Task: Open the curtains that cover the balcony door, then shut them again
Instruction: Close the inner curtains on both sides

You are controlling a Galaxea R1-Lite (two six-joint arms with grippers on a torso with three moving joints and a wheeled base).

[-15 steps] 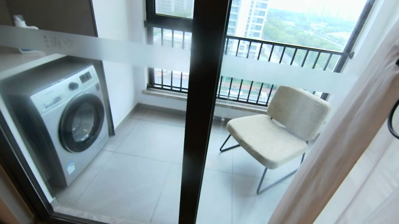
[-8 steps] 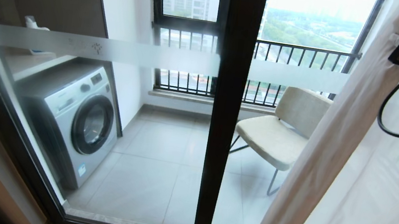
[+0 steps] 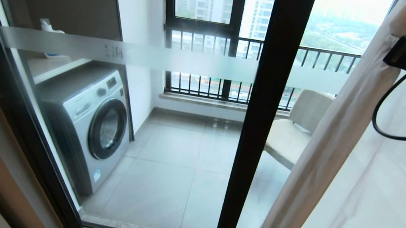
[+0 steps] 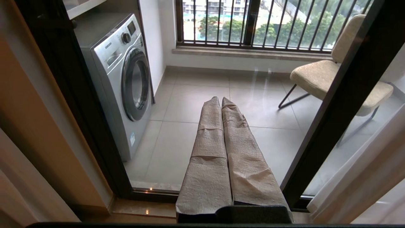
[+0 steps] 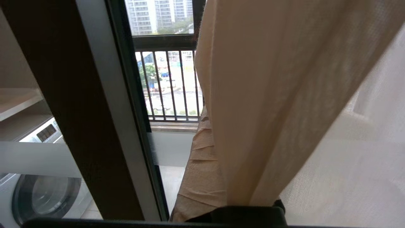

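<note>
**Curtain edge drawn leftward across the balcony door; closing pass under way**

Change over the last second: whole head view shifted, black centre post of the balcony door [image 3: 267, 115] now further right in frame, washing machine [image 3: 89, 121] likewise. Camera travel, not movement of the fixtures. Beige chair [image 3: 297, 132] now half hidden behind the curtain's leading edge, where a second ago fully visible.

Curtains [image 3: 338, 150]: beige panel with white sheer behind it, hanging at the right side of the door, hem slanting down to the floor just right of the centre post. Left glass pane fully uncovered.

Right claw [image 5: 218, 177]: shut on the curtain's edge, fabric draped over the paper-wrapped fingers in the right wrist view; raised at upper right of the head view, black body and looping cable showing.

Left claw [image 4: 221, 126]: shut, empty, wrapped fingers pressed together, parked low and pointing at the balcony floor.

Judgement: closing stage in progress, fabric following the base leftward. Most of the door yet to cover. Risk: hem slipping from the pinch.
</note>
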